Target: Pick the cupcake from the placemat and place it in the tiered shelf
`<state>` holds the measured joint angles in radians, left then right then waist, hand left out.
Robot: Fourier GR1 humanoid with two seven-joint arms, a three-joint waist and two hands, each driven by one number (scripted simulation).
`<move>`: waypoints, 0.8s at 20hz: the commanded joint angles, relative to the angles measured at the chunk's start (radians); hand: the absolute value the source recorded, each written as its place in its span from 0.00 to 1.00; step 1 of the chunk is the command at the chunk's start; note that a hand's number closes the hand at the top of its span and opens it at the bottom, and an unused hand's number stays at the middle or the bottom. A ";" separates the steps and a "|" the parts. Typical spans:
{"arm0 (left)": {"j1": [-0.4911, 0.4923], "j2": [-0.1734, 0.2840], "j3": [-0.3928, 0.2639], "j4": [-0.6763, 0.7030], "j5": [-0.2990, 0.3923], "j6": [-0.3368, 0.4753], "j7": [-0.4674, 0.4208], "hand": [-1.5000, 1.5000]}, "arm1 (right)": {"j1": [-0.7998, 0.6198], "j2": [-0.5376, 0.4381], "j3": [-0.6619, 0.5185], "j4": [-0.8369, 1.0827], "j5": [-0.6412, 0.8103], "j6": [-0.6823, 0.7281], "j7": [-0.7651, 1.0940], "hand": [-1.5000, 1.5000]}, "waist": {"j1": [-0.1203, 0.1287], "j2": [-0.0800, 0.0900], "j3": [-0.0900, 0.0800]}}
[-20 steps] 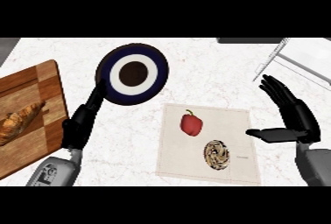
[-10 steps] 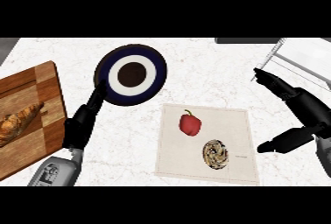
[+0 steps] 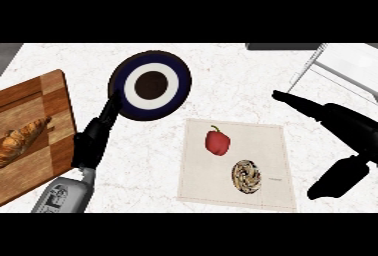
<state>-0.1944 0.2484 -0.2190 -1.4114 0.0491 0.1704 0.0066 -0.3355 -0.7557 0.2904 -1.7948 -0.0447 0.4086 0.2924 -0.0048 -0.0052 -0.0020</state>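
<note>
The cupcake (image 3: 246, 176), seen from above as a brown and cream swirl, sits on the lower right part of the beige placemat (image 3: 260, 142). A red bell pepper (image 3: 217, 141) lies beside it on the mat. My right hand (image 3: 353, 129) hovers open to the right of the mat, its fingers stretched toward the upper left and its thumb hanging below; it is apart from the cupcake. The tiered shelf (image 3: 325, 56) shows at the top right corner. My left hand (image 3: 92, 144) rests open at the left, fingers up.
A dark blue plate (image 3: 172, 103) with a white ring and a brown centre lies left of the mat, above my left hand. A wooden cutting board (image 3: 37, 97) with a croissant (image 3: 22, 141) fills the left edge. White marble counter lies around the mat.
My right hand has tipped from fingers-up to fingers pointing up and left, with the thumb swinging down and away. The left hand, cupcake and pepper have not moved.
</note>
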 commanded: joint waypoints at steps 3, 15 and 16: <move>-0.024 -0.052 -0.007 0.051 -0.043 0.014 -0.022 0.50 | 0.031 0.016 0.050 -0.190 0.076 0.041 0.214 0.00 | -0.003 0.004 0.001; 0.092 -0.041 0.020 -0.167 -0.073 -0.040 0.081 0.50 | 0.106 0.239 0.109 -0.361 0.271 0.077 0.396 0.00 | 0.011 0.003 0.002; -0.023 -0.084 0.055 0.011 -0.062 -0.049 0.036 0.50 | 0.032 0.265 0.085 -0.334 0.238 0.109 0.432 0.00 | 0.006 0.005 0.002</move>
<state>-0.1719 0.2020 -0.1754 -1.4525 -0.0057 0.1253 0.0323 -0.2400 -0.5710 0.3490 -2.1290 0.1514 0.4982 0.6463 -0.0001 -0.0013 -0.0002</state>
